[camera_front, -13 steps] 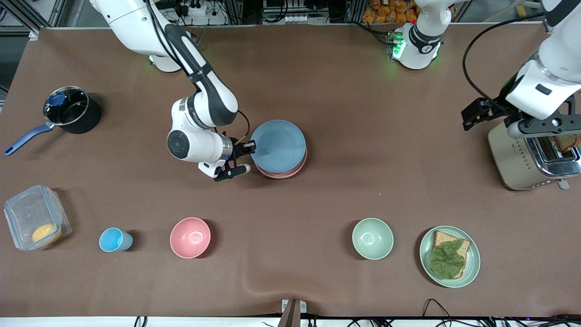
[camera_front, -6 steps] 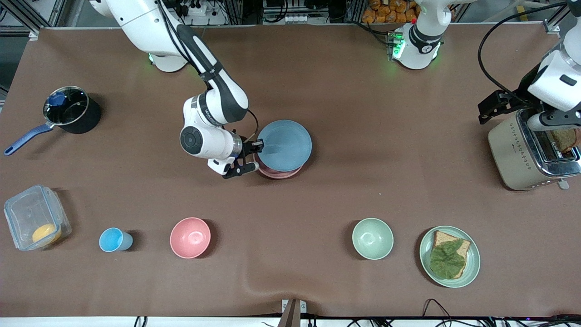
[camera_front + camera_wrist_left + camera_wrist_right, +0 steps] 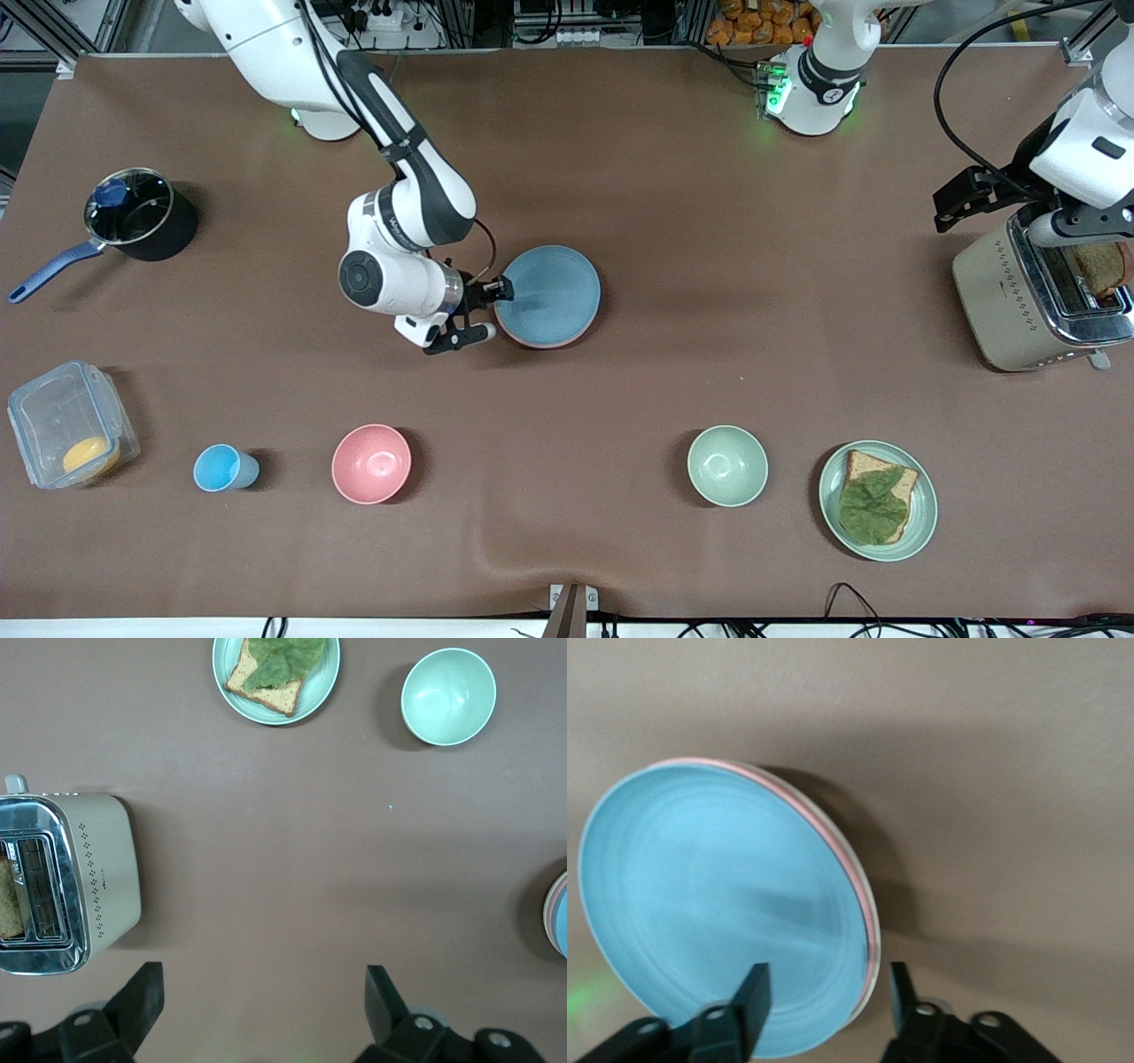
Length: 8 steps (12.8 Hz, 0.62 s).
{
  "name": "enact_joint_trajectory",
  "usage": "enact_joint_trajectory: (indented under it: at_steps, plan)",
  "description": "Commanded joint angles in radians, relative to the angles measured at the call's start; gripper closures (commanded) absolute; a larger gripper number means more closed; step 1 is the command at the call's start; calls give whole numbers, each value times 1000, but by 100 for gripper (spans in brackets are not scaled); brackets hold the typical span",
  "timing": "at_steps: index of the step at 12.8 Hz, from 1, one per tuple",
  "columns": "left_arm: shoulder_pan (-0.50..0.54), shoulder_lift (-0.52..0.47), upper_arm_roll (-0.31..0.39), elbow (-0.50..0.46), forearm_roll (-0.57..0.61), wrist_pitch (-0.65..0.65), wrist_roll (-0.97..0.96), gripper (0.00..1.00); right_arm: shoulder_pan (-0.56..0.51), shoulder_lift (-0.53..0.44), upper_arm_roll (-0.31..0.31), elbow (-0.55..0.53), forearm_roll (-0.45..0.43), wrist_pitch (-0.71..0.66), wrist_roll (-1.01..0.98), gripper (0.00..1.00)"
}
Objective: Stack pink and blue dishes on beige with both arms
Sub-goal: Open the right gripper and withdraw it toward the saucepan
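Note:
The light blue plate (image 3: 549,295) lies on top of a stack in the middle of the table. Under it only a thin rim of the pale pink plate (image 3: 833,843) shows, and below that a sliver of the beige plate (image 3: 876,974). My right gripper (image 3: 490,310) sits at the stack's edge toward the right arm's end. It is open (image 3: 827,983), one finger over the blue plate and the other outside the rim. My left gripper (image 3: 263,981) hangs open and empty over the table beside the toaster.
A toaster (image 3: 1032,301) with bread stands at the left arm's end. Nearer the front camera are a green bowl (image 3: 727,465), a green plate with toast and lettuce (image 3: 877,501), a deep pink bowl (image 3: 371,463), a blue cup (image 3: 221,468) and a clear box (image 3: 66,434). A pot (image 3: 137,217) stands at the right arm's end.
The blue plate has moved from an offset, raised position to lie squarely over the pink plate, which is now almost covered. The right gripper opened and let go of it. The left arm drew back toward its end.

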Motion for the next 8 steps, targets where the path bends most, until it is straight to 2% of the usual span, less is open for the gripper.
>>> enact_joint_trajectory:
  at_steps: [1,5,8]
  plan:
    - [-11,-20,16,4,-20,-29,2,0,-131,-100,6,-6,-28,-123,-11,0]
    - [-11,-27,16,2,-22,-39,4,0,-320,-208,6,20,-335,-252,-55,0]
    - [-11,-30,17,4,-36,-49,1,0,-393,-304,6,101,-522,-378,-54,0]
